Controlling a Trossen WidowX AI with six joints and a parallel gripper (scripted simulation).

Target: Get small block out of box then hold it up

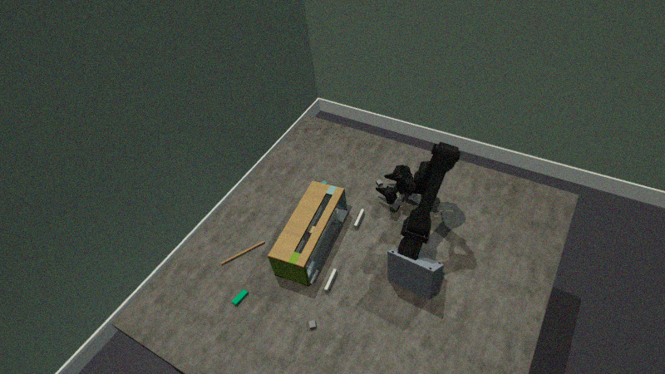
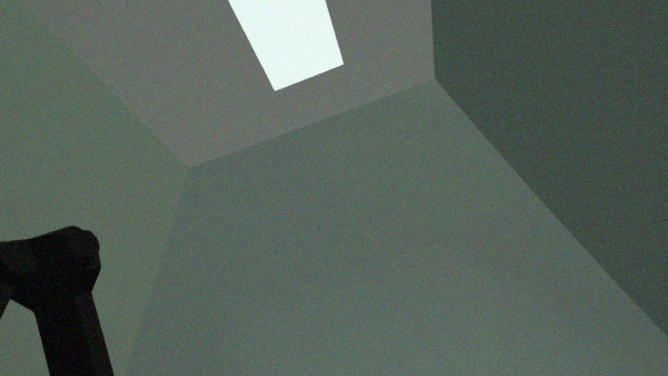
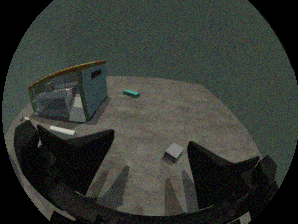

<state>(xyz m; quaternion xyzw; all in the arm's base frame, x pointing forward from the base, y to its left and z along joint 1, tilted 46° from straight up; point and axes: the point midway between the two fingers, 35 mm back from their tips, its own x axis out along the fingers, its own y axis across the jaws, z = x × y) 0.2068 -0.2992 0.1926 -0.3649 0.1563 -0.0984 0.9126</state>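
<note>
The box (image 1: 290,225) (image 3: 94,95) stands upright with a wooden top, a long slot, a green end and a pale blue end. A small tan piece (image 1: 312,228) shows at the slot; I cannot tell whether it is a block or part of the box. No block is clearly visible through the clear front. A small grey block (image 1: 378,182) (image 3: 174,151) lies on the table outside the box, beyond the pale blue end. My gripper (image 1: 381,182) (image 3: 152,137) is open and empty above the table, its fingers pointing toward that block, which appears nearer the right finger in the wrist view.
Two white bars (image 1: 359,218) (image 1: 330,279) lie before the clear front. A second grey block (image 1: 312,324) lies beyond the green end. A green bar (image 1: 239,297) and a thin stick (image 1: 243,252) lie behind the box. A teal piece (image 3: 131,93) lies near the pale blue end.
</note>
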